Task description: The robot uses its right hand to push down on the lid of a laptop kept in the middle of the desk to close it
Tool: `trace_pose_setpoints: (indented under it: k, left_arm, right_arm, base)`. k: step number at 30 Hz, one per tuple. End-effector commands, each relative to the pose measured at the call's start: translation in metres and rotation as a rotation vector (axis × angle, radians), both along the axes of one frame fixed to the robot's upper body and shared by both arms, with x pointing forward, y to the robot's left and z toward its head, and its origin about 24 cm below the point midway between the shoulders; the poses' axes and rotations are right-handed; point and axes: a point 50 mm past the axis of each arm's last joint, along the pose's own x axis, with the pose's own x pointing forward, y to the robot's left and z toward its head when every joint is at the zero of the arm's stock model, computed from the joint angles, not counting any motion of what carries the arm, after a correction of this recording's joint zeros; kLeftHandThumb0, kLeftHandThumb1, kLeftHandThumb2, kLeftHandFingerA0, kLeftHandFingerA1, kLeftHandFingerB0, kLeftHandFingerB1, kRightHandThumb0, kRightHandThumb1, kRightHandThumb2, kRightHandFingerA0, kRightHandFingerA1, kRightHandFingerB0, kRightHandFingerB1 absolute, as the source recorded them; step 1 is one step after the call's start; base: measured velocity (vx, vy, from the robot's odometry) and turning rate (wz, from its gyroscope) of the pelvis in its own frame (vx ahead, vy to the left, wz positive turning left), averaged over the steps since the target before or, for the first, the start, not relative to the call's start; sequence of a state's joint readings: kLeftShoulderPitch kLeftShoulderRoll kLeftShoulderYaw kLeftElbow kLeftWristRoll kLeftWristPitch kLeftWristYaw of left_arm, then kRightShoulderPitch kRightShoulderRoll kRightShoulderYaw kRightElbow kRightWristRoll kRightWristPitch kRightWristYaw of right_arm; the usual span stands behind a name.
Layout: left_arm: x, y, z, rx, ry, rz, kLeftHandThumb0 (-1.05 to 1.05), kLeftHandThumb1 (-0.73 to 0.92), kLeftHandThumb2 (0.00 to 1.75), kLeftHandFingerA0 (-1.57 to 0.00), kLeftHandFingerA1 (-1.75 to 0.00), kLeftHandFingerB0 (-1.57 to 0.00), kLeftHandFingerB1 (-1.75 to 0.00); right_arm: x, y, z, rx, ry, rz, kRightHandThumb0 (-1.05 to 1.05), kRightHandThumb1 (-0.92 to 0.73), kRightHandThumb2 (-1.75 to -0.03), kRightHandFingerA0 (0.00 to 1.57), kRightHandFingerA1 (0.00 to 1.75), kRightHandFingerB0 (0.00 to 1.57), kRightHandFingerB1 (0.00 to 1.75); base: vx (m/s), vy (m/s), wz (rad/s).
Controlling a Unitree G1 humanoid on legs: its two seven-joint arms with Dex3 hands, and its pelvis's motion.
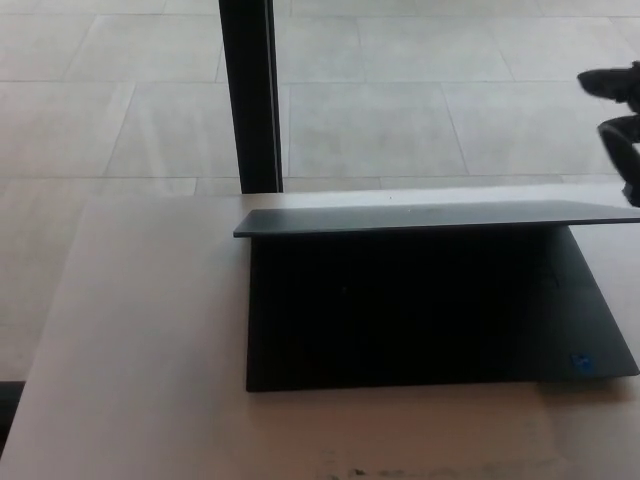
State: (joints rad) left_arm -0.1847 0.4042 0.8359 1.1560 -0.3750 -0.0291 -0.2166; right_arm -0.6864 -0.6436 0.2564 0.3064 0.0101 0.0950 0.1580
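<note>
Laptop point(430, 300): black, mid-worktop, toward the right; base flat, blue sticker point(579, 361) at its near right corner. Lid point(430, 217): partly lowered, seen almost edge-on, hanging over the dark keyboard area.

Worktop point(140, 350): pale, plain.

Right hand point(620, 115): black, at the picture's right edge, above and behind the lid's right end, apart from it; fingers point(605, 82) spread and released, holding nothing.

Left hand: not in view.

Beyond: tiled floor point(400, 110); dark upright post point(250, 95) behind the worktop.
</note>
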Motion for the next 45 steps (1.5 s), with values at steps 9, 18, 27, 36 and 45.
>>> trace_pose_setpoints:
  k: [9,18,27,36,45]
  left_arm:
    - [-0.009,0.013,0.009,0.004,-0.029,0.031,-1.05,0.6,1.25,-0.23,-0.92,-0.31,-1.28]
    - [-0.006,0.015,0.012,0.008,-0.036,0.025,-1.05,0.78,0.8,-0.2,-0.96,-0.11,-1.56]
    - [-0.01,0.015,0.01,0.005,-0.029,0.03,-1.05,0.83,0.8,-0.15,-1.02,-0.03,-1.58]
    - [-0.009,0.015,0.009,0.007,-0.025,0.033,-1.05,0.8,0.85,-0.2,-1.02,-0.07,-1.57]
    - [-0.008,0.015,0.01,-0.006,-0.033,0.03,-1.05,0.82,0.77,-0.16,-1.04,-0.05,-1.59]
  right_arm:
    - [-0.012,0.036,-0.092,-0.697,0.224,0.278,-0.92,-0.77,-0.88,0.32,0.59,0.28,0.43]
    - [-0.018,0.009,-0.107,-0.721,0.18,0.103,-0.81,-0.92,-0.71,0.45,0.6,0.37,0.38]
    - [-0.061,-0.01,-0.152,-0.734,0.291,0.092,-0.79,-0.75,-1.11,0.49,0.64,0.35,0.5]
    - [-0.098,-0.03,-0.21,-0.718,0.494,0.02,-0.71,-0.81,-0.64,0.51,0.6,0.43,0.41]
    - [-0.093,-0.034,-0.202,-0.567,0.523,-0.024,-0.66,-0.78,-0.63,0.48,0.59,0.43,0.4]
  base:
    - [0.0,0.0,0.0]
    - [0.0,0.0,0.0]
    - [0.0,0.0,0.01]
    - [0.0,0.0,-0.01]
    - [0.0,0.0,0.0]
